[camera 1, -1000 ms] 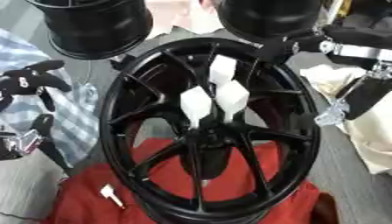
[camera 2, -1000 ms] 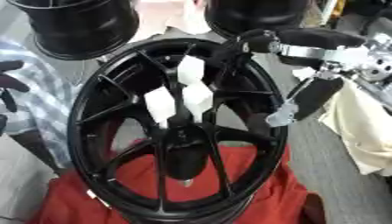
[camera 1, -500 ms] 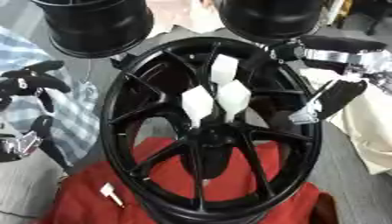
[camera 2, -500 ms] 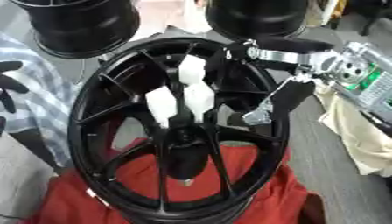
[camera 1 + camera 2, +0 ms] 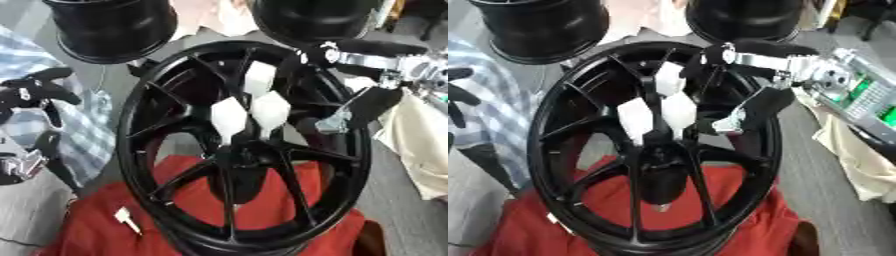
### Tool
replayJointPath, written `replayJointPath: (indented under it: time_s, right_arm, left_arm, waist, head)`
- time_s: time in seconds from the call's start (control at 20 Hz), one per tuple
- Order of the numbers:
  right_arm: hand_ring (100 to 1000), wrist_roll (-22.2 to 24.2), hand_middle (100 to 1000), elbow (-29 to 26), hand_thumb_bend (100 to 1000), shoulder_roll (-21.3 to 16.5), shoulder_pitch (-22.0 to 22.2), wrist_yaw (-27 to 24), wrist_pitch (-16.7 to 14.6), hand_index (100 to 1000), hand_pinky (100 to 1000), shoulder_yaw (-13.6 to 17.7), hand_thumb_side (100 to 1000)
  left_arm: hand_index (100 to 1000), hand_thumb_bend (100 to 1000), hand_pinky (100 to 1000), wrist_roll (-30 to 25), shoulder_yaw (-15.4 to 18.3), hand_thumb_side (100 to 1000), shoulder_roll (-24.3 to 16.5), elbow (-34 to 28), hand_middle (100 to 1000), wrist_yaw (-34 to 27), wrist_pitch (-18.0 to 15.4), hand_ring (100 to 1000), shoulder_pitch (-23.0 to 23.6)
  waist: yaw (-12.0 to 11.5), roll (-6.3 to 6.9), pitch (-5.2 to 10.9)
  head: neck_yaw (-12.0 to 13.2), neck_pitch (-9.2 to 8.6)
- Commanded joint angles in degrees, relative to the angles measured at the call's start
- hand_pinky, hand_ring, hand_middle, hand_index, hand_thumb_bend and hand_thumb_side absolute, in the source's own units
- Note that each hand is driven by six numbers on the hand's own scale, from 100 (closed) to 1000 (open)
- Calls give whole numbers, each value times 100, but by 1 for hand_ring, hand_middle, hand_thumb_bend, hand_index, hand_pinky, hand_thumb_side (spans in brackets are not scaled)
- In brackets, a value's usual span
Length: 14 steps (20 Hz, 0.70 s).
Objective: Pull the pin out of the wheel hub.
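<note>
A black wheel point(image 5: 245, 150) stands tilted on a red cloth point(image 5: 105, 225) on the bench, its hub point(image 5: 241, 157) near the middle of both views, with three white blocks point(image 5: 229, 117) sticking up just above it. The right hand point(image 5: 754, 75) reaches in from the right over the rim, fingers point(image 5: 750, 107) spread and holding nothing, close beside the blocks. The left hand point(image 5: 31, 92) rests at the left edge, fingers relaxed; the right eye view shows only its fingertips. A small white piece point(image 5: 127, 219) on the cloth shows clearly only in the left eye view.
</note>
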<state>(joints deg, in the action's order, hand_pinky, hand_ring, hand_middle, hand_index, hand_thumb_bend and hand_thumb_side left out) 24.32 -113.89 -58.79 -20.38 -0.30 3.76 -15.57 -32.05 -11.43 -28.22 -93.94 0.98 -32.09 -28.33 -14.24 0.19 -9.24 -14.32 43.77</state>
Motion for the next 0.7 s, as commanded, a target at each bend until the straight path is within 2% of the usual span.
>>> replayJointPath:
  time_s: [0.05, 0.3, 0.7]
  right_arm:
    - [783, -11, 839, -70, 428, -88, -67, 55, 111, 856, 728, 31, 324]
    - [783, 16, 833, -70, 430, 6, -74, 99, 258, 851, 727, -61, 338]
    - [773, 99, 781, -70, 422, 122, -115, 127, 199, 798, 722, -167, 329]
  left_arm:
    - [859, 100, 477, -1992, 14, 381, -54, -63, 707, -21, -1988, 1000, -120]
    - [859, 100, 478, -1992, -2, 382, -44, -68, 707, -22, -1988, 1000, -150]
    - [859, 100, 478, -1992, -6, 383, -37, -64, 707, -11, -1988, 1000, -158]
  waist:
    - [-39, -11, 43]
    - [-83, -23, 23]
    - [-105, -40, 15]
  head:
    - [-41, 34]
    - [-58, 34]
    - [-69, 34]
